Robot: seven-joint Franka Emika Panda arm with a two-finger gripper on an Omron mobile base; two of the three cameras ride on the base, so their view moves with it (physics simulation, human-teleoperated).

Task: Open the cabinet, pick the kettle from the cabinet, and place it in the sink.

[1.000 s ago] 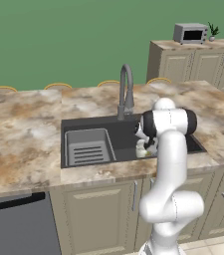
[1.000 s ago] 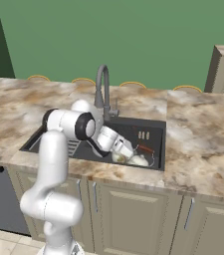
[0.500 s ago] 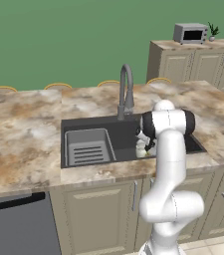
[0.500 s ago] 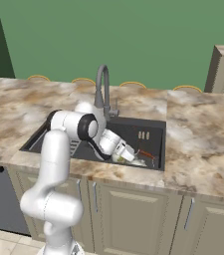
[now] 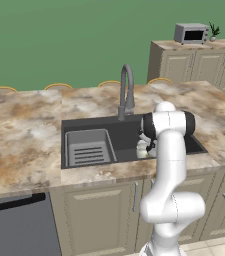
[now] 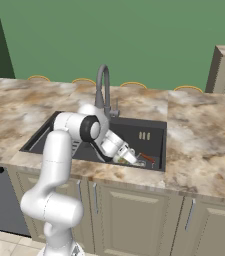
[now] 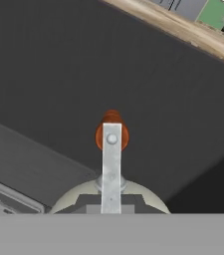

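While dark grey rectangular sink holds squat cream-white kettle w/ reddish wooden handle bar, claw is at that handle's metal strap; marbled bench, green wall.

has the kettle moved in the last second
Yes. The kettle, held by the gripper, has sunk lower into the sink, away from the tap.

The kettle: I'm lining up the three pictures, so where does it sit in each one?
Left base view: kettle low in the sink, partly behind the white arm.
Right base view: kettle at the basin's near right, beyond the wrist.
Hand view: kettle at bottom centre, its reddish-brown bar above it.
Shared landmark: the ribbed tray.
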